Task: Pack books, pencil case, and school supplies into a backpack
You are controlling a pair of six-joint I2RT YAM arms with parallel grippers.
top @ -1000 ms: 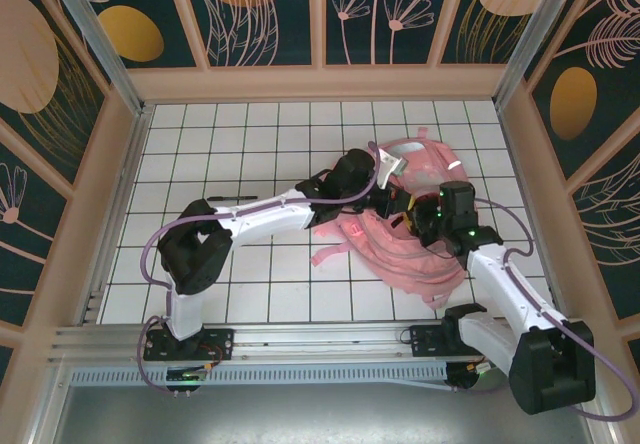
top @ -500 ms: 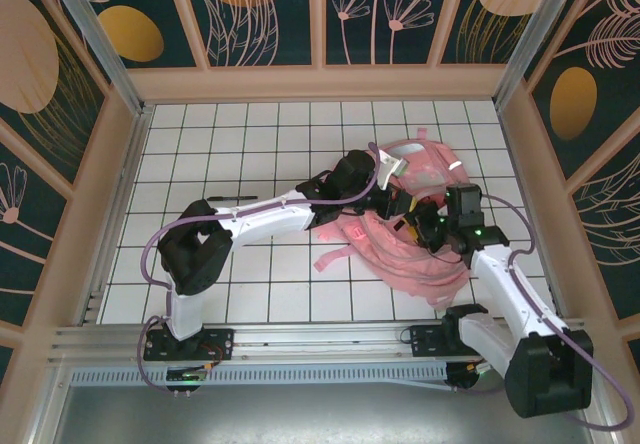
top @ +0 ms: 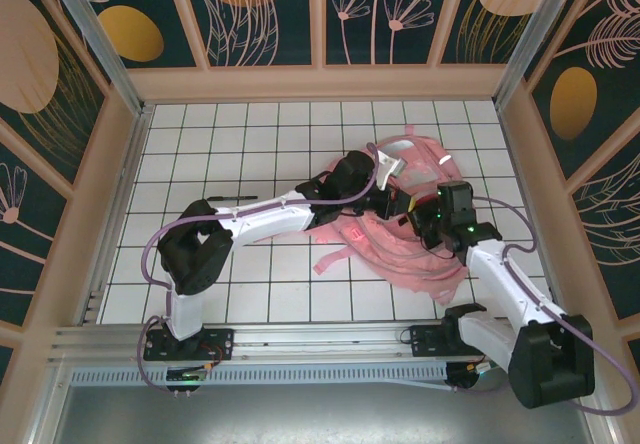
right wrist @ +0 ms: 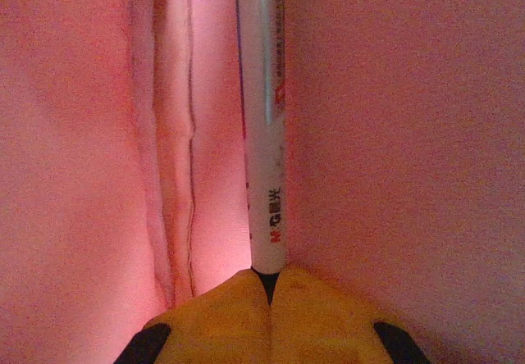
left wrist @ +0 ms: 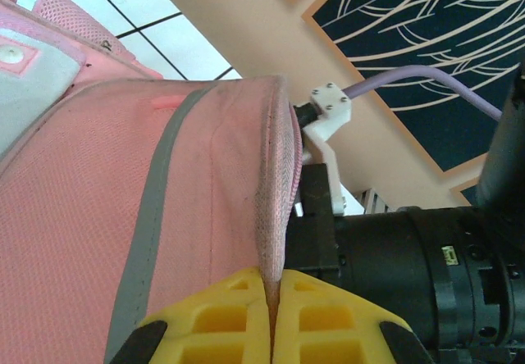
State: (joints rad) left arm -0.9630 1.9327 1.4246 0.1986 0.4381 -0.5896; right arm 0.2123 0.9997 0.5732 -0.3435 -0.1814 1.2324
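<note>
Pink backpack (top: 400,254) lies crumpled on the white-tiled bench (top: 250,134), right of centre, with both arms reaching into it from either side. From overhead the left claw (top: 392,204) and right claw (top: 424,224) sit close together over the bag's upper middle. Their fingertips are buried among folds and dark hardware, so the overhead view gives no grip detail. In the left wrist view, the left claw (left wrist: 271,298) has its yellow fingers pressed together with a thin raised edge of the backpack (left wrist: 98,216) pinched between them. A zipper line runs along that edge, and a grey strip (left wrist: 152,216) crosses the panel beside it. Just right of the pinched edge is a black housing (left wrist: 410,249) with a purple cable (left wrist: 410,77) above it; I cannot tell which arm they belong to. In the right wrist view, the right claw (right wrist: 271,286) is closed on the dark end of a pen (right wrist: 262,134) with a white-silver barrel and small red and black print. The pen runs straight away from the fingers, and its far end is cut off by the frame's top edge. Pink fabric presses in on both sides of the pen, lit reddish, with a seam on the left; which compartment this is cannot be made out. A thin dark stick (top: 235,200) lies on the bench by the left arm's elbow, too small to identify.
</note>
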